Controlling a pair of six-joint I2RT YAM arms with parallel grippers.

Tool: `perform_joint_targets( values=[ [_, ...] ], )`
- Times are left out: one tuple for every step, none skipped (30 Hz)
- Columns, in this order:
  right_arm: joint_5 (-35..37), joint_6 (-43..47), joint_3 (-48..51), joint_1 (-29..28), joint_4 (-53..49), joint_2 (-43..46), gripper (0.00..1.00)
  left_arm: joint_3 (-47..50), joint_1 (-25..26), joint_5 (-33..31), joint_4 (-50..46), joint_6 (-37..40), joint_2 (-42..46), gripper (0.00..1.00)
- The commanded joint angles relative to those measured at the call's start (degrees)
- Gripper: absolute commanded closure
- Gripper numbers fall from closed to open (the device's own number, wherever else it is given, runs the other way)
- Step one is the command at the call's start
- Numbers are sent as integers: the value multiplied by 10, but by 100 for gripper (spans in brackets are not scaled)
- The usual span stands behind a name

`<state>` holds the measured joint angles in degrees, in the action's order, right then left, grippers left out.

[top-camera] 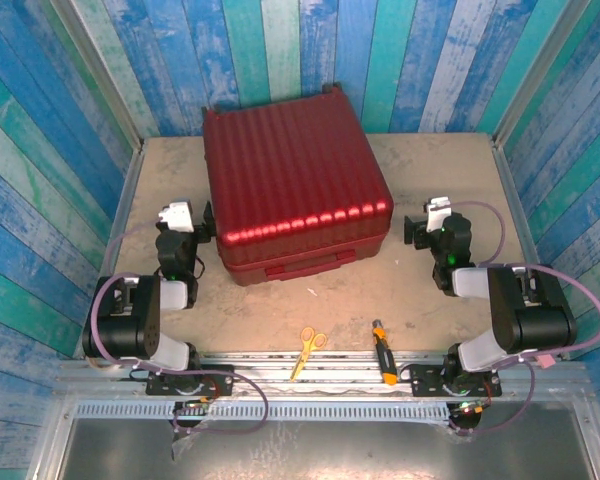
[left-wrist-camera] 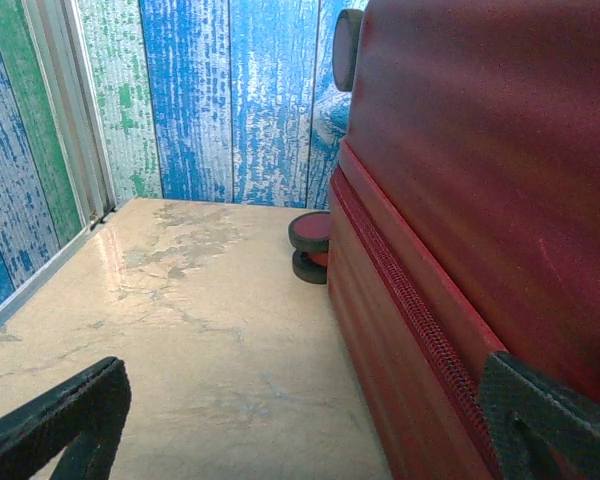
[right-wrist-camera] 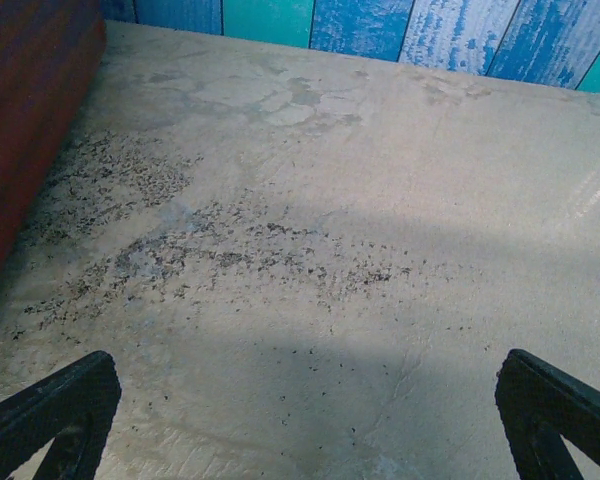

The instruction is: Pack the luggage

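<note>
The luggage (top-camera: 295,185) is a large dark-red ribbed suitcase lying flat and closed in the middle of the table, its handle side toward me. The left wrist view shows its zipped side (left-wrist-camera: 450,220) and a black-red wheel (left-wrist-camera: 310,245). My left gripper (top-camera: 190,228) sits at its near left corner, open (left-wrist-camera: 305,400), with one finger (left-wrist-camera: 545,420) in front of the shell's seam and nothing between the fingers. To the right of the case my right gripper (top-camera: 428,228) is open over bare table (right-wrist-camera: 305,400). The case's edge (right-wrist-camera: 20,120) is at its left.
Orange-handled scissors (top-camera: 308,348) and an orange-and-black tool (top-camera: 383,352) lie on the table's (top-camera: 460,170) near edge between the arm bases. Blue and green plank walls (top-camera: 60,150) enclose the table on three sides. Bare table lies left and right of the case.
</note>
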<state>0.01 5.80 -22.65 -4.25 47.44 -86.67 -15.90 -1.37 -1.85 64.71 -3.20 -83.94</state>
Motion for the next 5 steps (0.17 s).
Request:
perform_joint_targets(
  values=[
    [4,-6,-20,3,-12,-9,0,0,7,-3,-38,16,-21,7],
    [2,-6,-20,4,-13,-10,0,-1,7,-3,-38,16,-21,7],
    [2,-6,-19,5,-13,-8,0,-1,7,-3,-39,16,-21,7],
    [2,-6,-17,5,-10,-7,0,-1,7,-3,-38,16,-22,7],
    [3,-5,-15,4,-10,-4,0,0,7,-3,-38,16,-21,7]
  ],
)
